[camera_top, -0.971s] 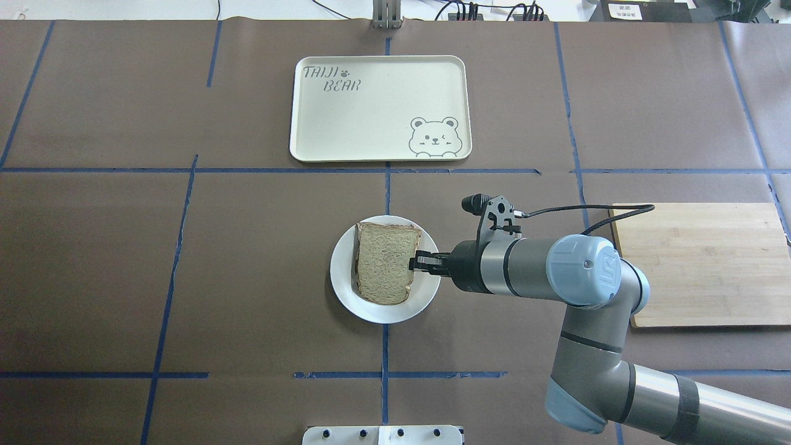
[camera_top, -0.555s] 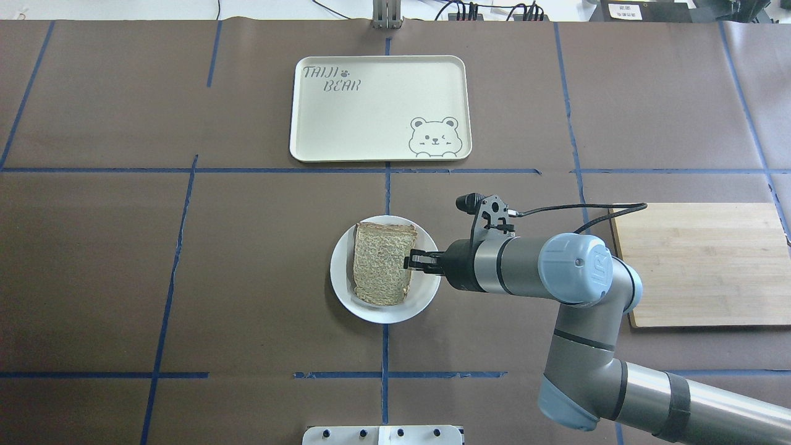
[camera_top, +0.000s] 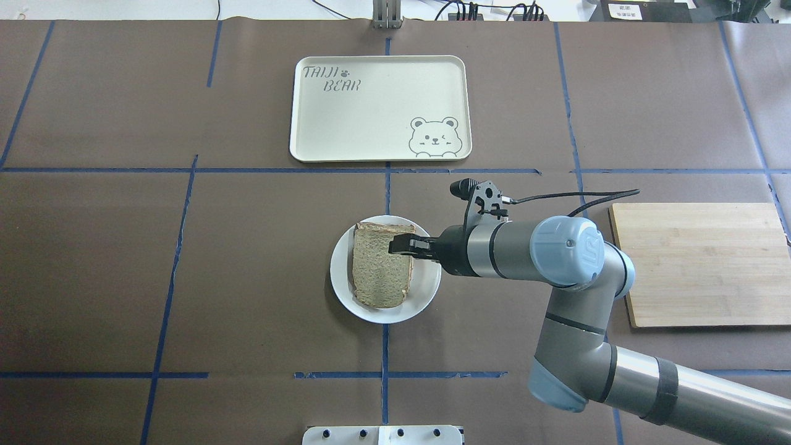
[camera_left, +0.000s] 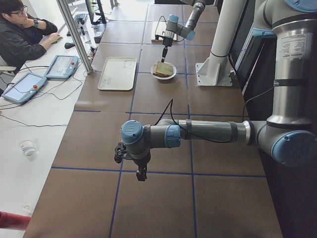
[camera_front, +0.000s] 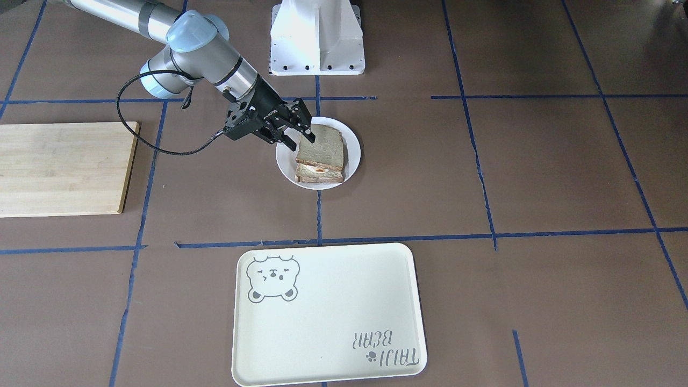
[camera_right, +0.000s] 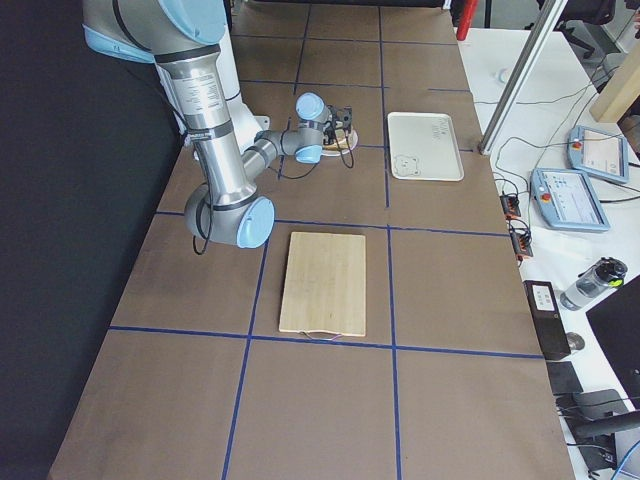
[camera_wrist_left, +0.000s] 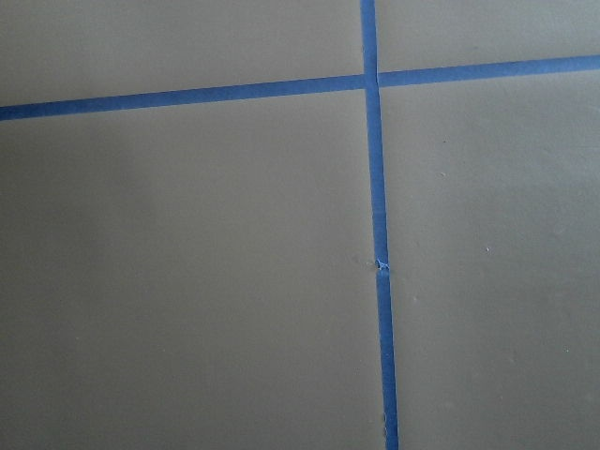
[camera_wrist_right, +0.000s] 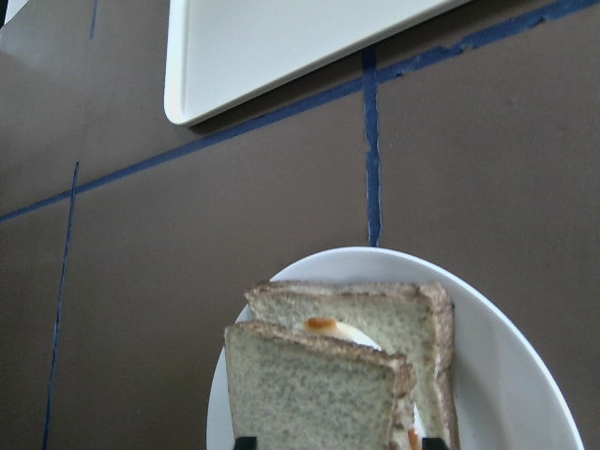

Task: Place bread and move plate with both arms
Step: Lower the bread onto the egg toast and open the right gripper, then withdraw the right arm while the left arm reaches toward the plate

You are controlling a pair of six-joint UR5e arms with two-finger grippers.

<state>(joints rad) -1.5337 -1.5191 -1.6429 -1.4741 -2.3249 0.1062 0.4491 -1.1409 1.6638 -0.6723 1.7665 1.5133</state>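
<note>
The plain bread (camera_top: 378, 272) lies over a slice topped with fried egg (camera_front: 317, 173) on the small white plate (camera_top: 426, 292) near the table's middle. My right gripper (camera_top: 400, 246) reaches in from the right and is opening at the bread's edge, letting go of it. In the right wrist view the bread (camera_wrist_right: 314, 394) sits between the fingertips, with the egg slice (camera_wrist_right: 375, 323) under it. My left gripper (camera_left: 141, 174) hangs over bare table far from the plate; I cannot tell whether it is open or shut. The left wrist view shows only table and blue tape.
A cream tray with a bear drawing (camera_top: 380, 108) lies beyond the plate. A wooden cutting board (camera_top: 704, 262) lies to the right, behind the right arm's elbow. The white base block (camera_front: 317, 37) stands at the robot's edge. An operator (camera_left: 25, 39) sits at the far side.
My right gripper has moved left and a little farther over the plate with the bread. The bread has settled flatter over the lower slice.
</note>
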